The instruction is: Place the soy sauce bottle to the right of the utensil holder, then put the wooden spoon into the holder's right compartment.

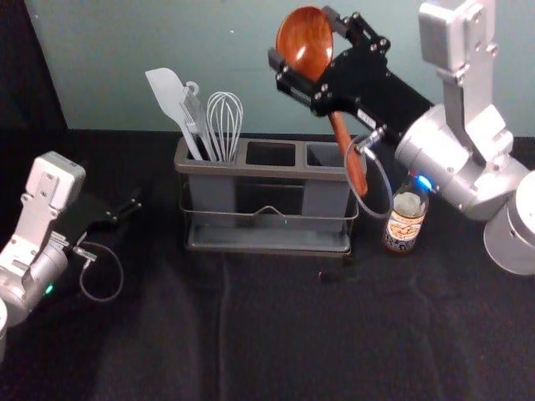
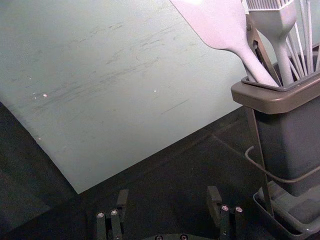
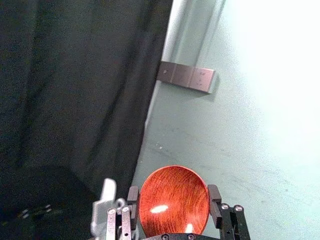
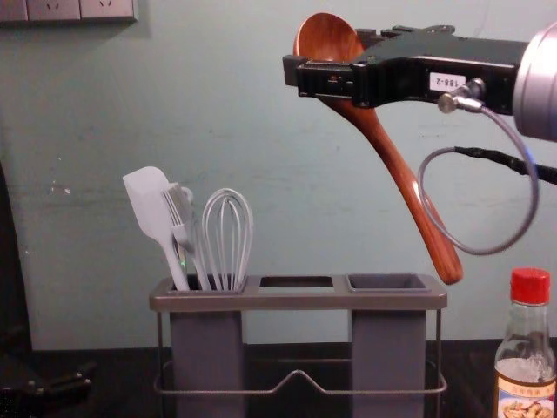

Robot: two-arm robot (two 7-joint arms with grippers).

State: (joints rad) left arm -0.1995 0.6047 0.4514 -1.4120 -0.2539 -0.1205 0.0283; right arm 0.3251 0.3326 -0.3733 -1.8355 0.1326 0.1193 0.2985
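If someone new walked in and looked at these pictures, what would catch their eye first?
Probably the glossy red-brown spoon, gripped by its bowl in the right gripper, high over the right part of the holder, handle slanting down. Next, the bright red cap on the bottle standing right of the holder. Then the pale spatula and whisk poking from the left compartment.

Silver right arm (image 1: 435, 144) and left arm (image 1: 37, 197) meet black right jaws (image 1: 301, 36) and left jaws (image 1: 134, 205), studded with bright screws (image 3: 239, 208); grey cables (image 1: 389, 196) loop, a printed white label (image 4: 447, 82) marks the right, and blue (image 1: 425, 182) and green lights (image 1: 48, 289) glow.
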